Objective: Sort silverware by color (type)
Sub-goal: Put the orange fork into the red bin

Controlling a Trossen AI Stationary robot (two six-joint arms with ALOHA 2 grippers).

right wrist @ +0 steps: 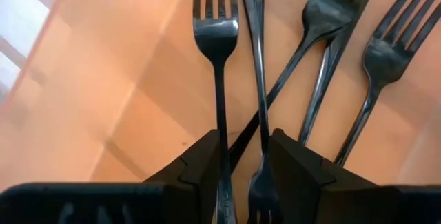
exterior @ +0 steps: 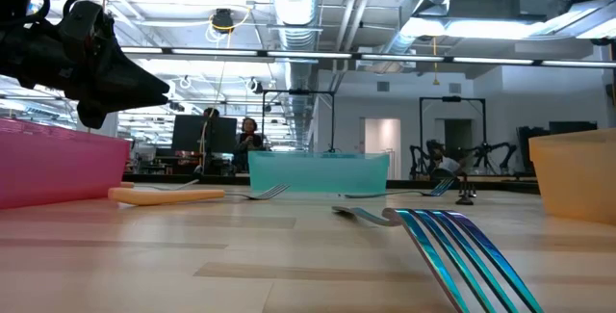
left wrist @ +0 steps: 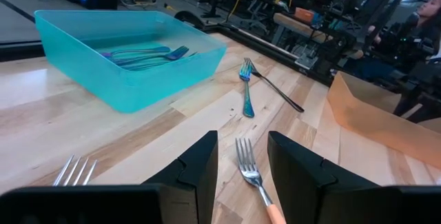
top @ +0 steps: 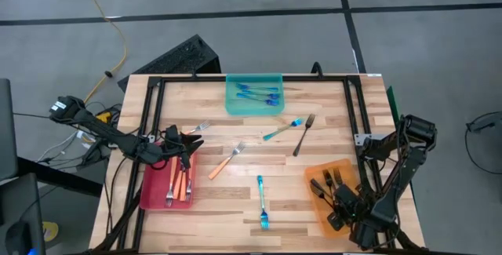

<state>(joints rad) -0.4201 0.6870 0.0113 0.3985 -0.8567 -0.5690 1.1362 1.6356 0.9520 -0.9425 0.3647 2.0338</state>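
Pale wooden worktop (top: 235, 200), black frame rails along its back and sides; front corners cut off at the bottom of the high view.

Left arm stretched in from the left edge, reaching over the back end of the red tray (top: 153, 196). Right arm folded at the right edge, wrist bent down into the orange tray (top: 320, 212), hiding that tray's front corner.

Teal tray (top: 232, 104) at the back middle, holding a cluster of blue forks (top: 259, 92); exact count hard to make out. Wide bare wood between the three trays.

Left tool (left wrist: 242, 141) with fingers spread apart, gripping nothing, poised short of an orange-handled fork (top: 226, 161) lying on bare wood. Right tool (right wrist: 241, 155) with fingers parted, straddling two handles of the dark forks (top: 329, 180) in the orange tray without clamping them; several crossed over one another, lower ends hidden behind the fingers.

Orange-handled forks in the red tray (top: 180, 186), side by side, partly under the left tool. Silver tines (top: 200, 127) just behind that tool, handle hidden. Loose near the middle: a teal fork (top: 282, 129) and a dark fork (top: 303, 135) close together, well clear of the edges. Another teal fork (top: 262, 202) alone near the front, blurred in the low view.
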